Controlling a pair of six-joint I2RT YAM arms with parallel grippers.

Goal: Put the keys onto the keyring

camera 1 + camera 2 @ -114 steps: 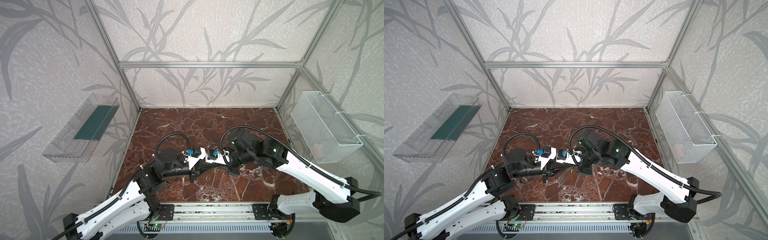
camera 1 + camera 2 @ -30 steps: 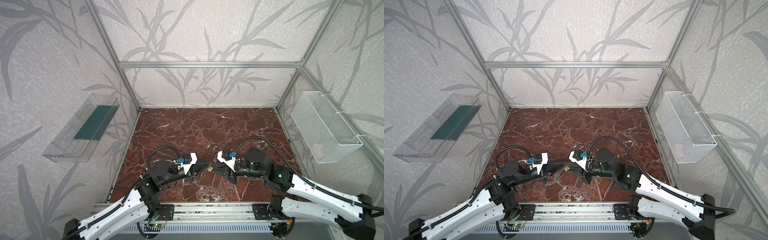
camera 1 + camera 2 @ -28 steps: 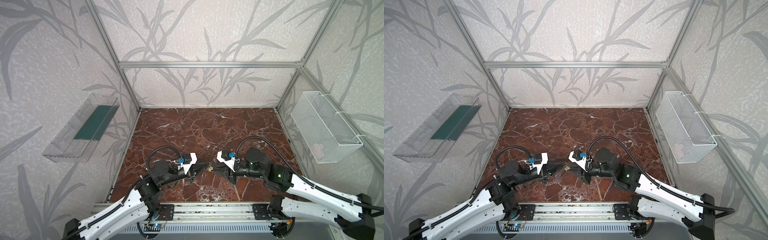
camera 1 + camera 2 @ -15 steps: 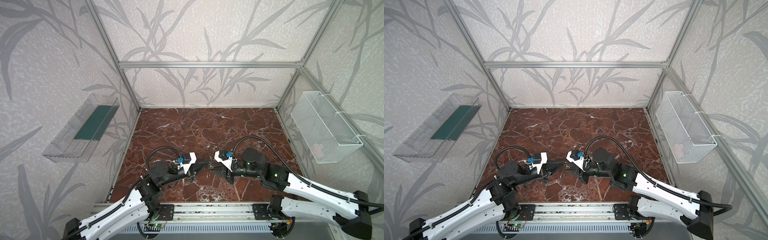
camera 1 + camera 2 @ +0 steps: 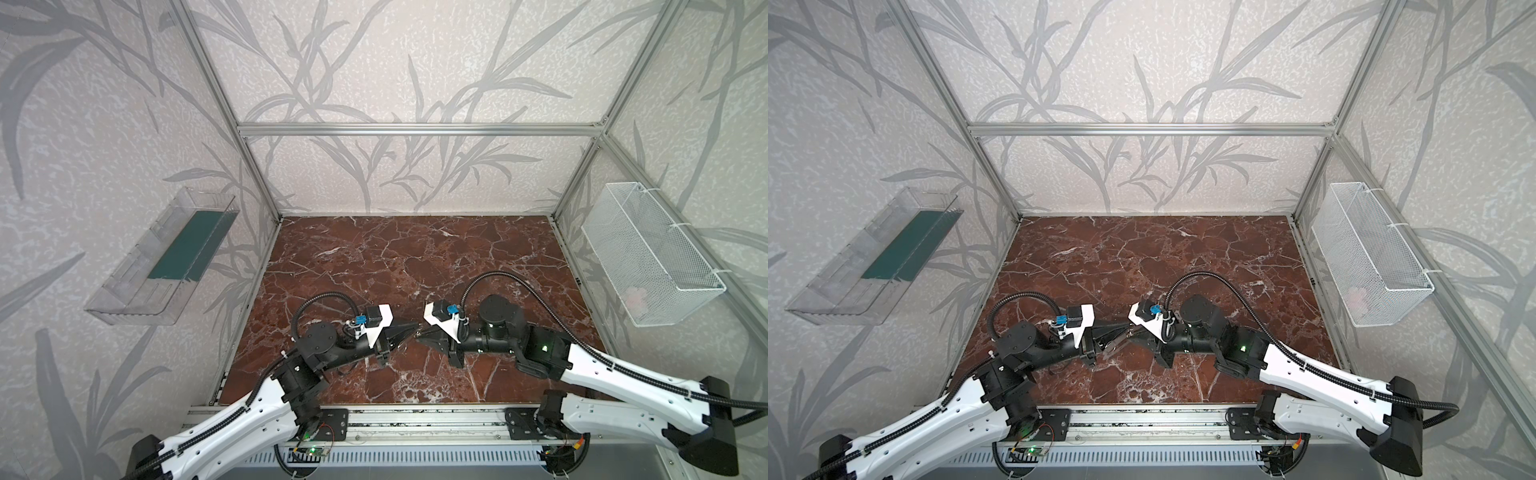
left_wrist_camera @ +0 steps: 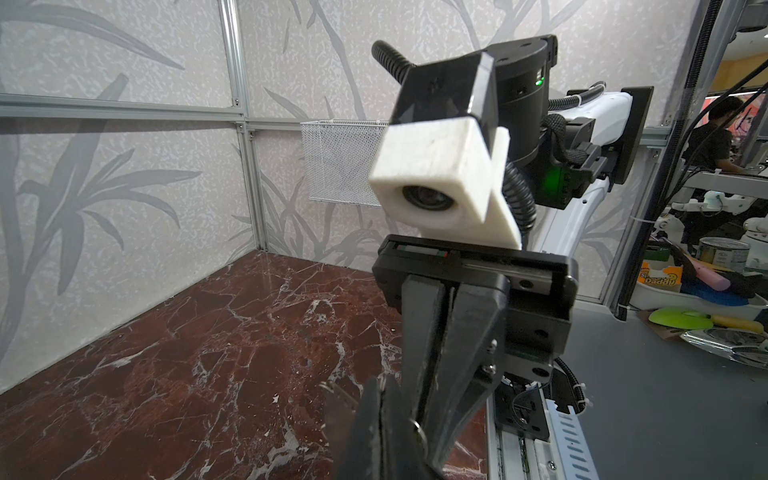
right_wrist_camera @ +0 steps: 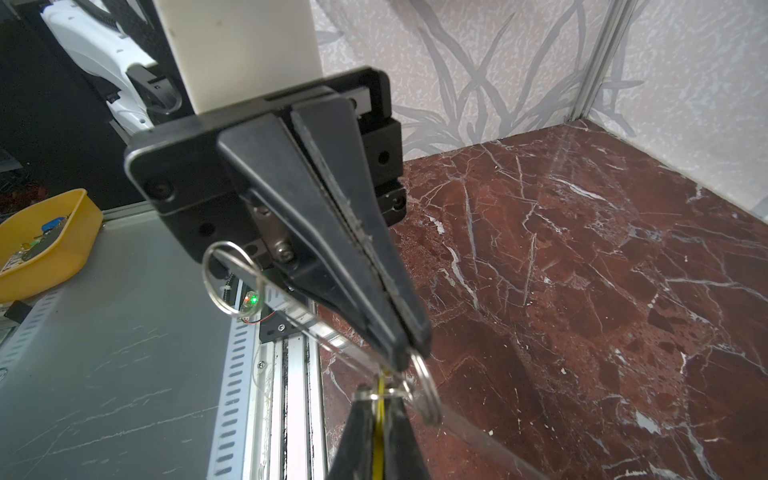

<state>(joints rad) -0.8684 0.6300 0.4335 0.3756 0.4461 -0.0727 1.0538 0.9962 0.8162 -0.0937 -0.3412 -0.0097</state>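
Keyring hangs at the tip of my left hand, pressed together; my right hand, apart a second ago, has moved in and clamps the yellow key.

Yellow key, red-brown white-veined table

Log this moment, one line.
left gripper: shut on silver metal split ring | right gripper: shut on thin yellow tag | tip-to-tip above red marble table

Robotics lab: aluminium-framed cell, cluttered benches beyond.
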